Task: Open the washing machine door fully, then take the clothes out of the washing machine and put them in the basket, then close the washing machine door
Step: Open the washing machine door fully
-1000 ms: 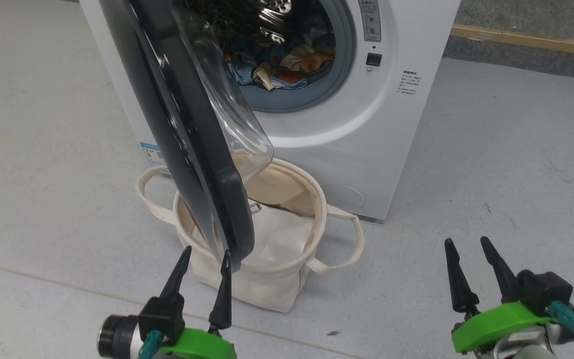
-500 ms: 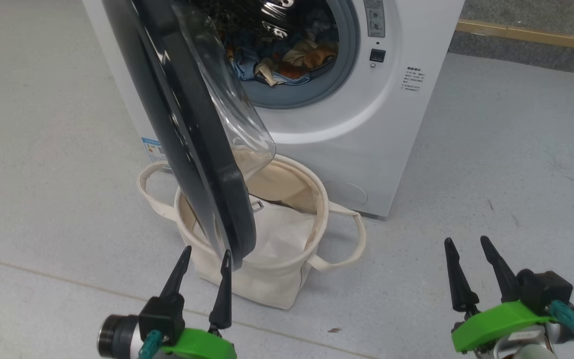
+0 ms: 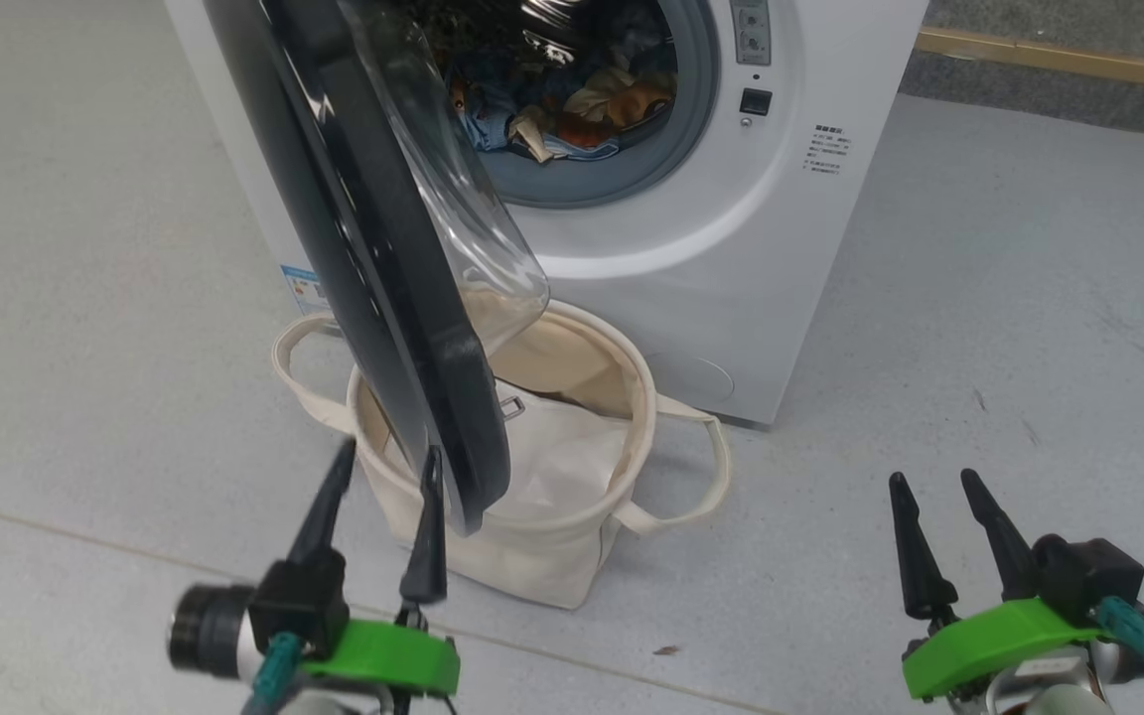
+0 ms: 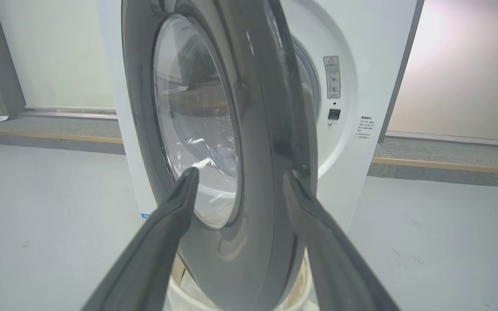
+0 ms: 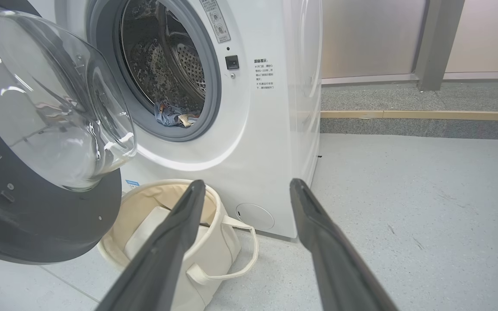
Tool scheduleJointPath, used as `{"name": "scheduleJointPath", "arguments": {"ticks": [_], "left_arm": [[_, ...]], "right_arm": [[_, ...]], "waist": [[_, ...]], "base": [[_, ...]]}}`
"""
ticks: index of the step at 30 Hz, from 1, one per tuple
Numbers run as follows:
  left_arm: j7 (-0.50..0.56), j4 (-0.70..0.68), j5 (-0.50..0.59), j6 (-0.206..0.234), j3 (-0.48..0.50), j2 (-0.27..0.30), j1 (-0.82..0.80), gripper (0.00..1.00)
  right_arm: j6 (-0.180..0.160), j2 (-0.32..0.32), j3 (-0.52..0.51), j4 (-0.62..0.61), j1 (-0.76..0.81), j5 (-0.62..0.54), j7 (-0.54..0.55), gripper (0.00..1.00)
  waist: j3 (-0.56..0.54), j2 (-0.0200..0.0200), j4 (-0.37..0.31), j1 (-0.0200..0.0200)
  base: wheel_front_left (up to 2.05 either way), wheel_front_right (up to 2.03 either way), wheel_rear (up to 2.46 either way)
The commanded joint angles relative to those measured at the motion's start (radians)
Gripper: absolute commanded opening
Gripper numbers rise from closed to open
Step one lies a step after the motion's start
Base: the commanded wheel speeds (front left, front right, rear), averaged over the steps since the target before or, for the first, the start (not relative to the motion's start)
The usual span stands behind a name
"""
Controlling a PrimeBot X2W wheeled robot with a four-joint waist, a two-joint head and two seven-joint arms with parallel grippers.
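The washing machine door (image 3: 363, 248) stood part-open over the basket (image 3: 522, 566); the clothes (image 3: 572, 124) lay inside the washing machine (image 3: 731, 258). The left claw (image 3: 388, 455) was spread in front of the door; the right claw (image 3: 932, 479) was open and empty. The printed labels (image 3: 825, 149) were illegible.
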Motion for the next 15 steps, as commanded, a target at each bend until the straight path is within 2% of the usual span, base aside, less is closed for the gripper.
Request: {"name": "scheduleJointPath", "arguments": {"ticks": [1, 6, 9, 15], "left_arm": [[-0.006, -0.054, 0.015, 0.006, 0.039, 0.006, -0.057, 1.00], [-0.006, -0.197, 0.039, 0.017, 0.038, 0.006, -0.105, 1.00], [-0.006, -0.306, 0.051, 0.018, -0.006, 0.005, -0.137, 1.00], [-0.006, -0.338, 0.019, 0.017, -0.114, 0.005, -0.187, 1.00]], "right_arm": [[0.001, -0.002, 0.015, -0.027, -0.042, -0.011, -0.012, 1.00], [0.001, 0.002, 0.015, -0.028, -0.049, -0.010, -0.012, 1.00], [0.001, 0.004, 0.018, -0.027, -0.057, -0.009, -0.012, 1.00], [0.001, 0.007, 0.025, -0.026, -0.077, -0.004, -0.012, 1.00]], "waist": [[0.001, 0.0000, 0.000, 0.0000], [0.008, 0.0000, -0.007, 0.0000], [0.019, 0.0000, -0.019, 0.0000], [0.040, 0.0000, -0.050, 0.0000]], "base": [[0.00, 0.00, 0.00], [0.00, 0.00, 0.00], [0.00, 0.00, 0.00], [0.00, 0.00, 0.00]]}}
